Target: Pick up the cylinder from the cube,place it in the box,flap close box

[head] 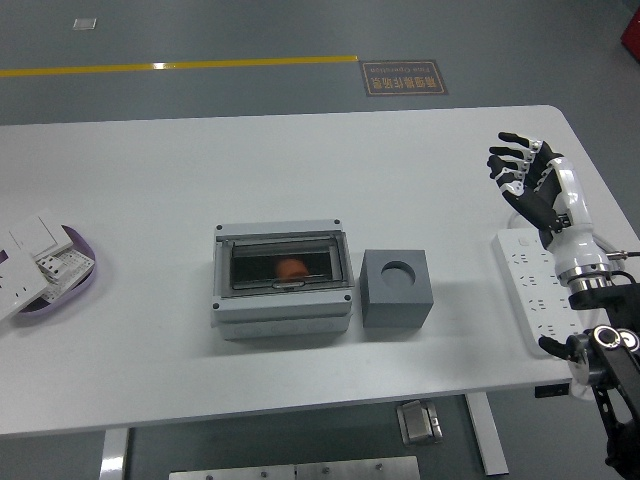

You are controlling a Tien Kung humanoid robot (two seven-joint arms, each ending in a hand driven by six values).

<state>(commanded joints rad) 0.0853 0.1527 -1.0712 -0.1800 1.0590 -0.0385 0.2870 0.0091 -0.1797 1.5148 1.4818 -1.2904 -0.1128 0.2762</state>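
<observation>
The box [283,278] is sitting near the middle of the table [200,170], a little toward the near edge, with the cylinder [291,268] lying inside it. The cube [397,288] is standing just beside the box on its right. A tray [70,283] is resting at the left edge, with wall switches [28,255] lying in it and sticking out over the edge. A power strip [535,290] is lying along the right edge, well apart from the cube. The right hand [525,180] is hovering over the right edge, behind the power strip.
</observation>
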